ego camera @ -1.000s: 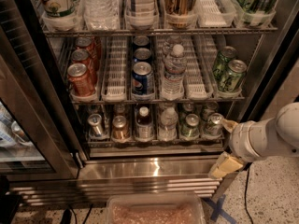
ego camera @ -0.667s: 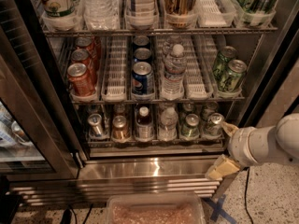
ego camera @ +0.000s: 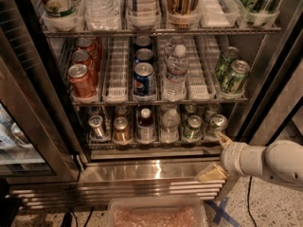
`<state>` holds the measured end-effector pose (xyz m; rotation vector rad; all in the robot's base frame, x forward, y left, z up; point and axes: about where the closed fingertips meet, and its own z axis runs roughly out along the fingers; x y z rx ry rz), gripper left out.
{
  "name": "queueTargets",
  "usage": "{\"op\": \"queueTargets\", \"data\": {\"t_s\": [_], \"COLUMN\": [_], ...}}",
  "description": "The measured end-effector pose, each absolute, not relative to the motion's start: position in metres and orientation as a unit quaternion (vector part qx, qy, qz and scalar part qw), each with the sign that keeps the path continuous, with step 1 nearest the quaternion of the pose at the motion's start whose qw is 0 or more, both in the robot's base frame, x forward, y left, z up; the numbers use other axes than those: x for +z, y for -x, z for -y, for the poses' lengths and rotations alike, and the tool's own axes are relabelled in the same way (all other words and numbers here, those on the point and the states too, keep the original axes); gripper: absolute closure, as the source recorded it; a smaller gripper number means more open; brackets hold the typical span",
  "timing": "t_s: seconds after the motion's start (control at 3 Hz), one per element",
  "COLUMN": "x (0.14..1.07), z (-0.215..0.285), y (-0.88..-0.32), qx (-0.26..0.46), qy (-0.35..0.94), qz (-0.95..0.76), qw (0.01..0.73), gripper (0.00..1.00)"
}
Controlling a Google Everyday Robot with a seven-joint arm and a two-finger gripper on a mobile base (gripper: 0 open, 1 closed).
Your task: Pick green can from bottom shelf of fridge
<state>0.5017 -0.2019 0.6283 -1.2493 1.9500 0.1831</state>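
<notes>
Green can (ego camera: 192,128) stands upright, long axis vertical, at the bottom shelf (ego camera: 156,145) front edge, between water bottle (ego camera: 169,125) and silvery can (ego camera: 217,123). Gripper (ego camera: 217,156), fingers spread and empty, sits outside, lower right.

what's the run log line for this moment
stage: pre-grasp | end effector: open, front-right of bottom shelf | green can: on shelf, ungrasped
</notes>
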Motion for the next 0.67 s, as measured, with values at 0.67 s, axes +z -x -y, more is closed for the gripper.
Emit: {"op": "queueTargets", "data": {"t_s": [0.67], "x": [0.583], "z": [0.184], "y": [-0.518], "qx": [0.127], "qy": [0.458], "qz": [-0.757], "qw": [0.448], "gripper": [0.0]}}
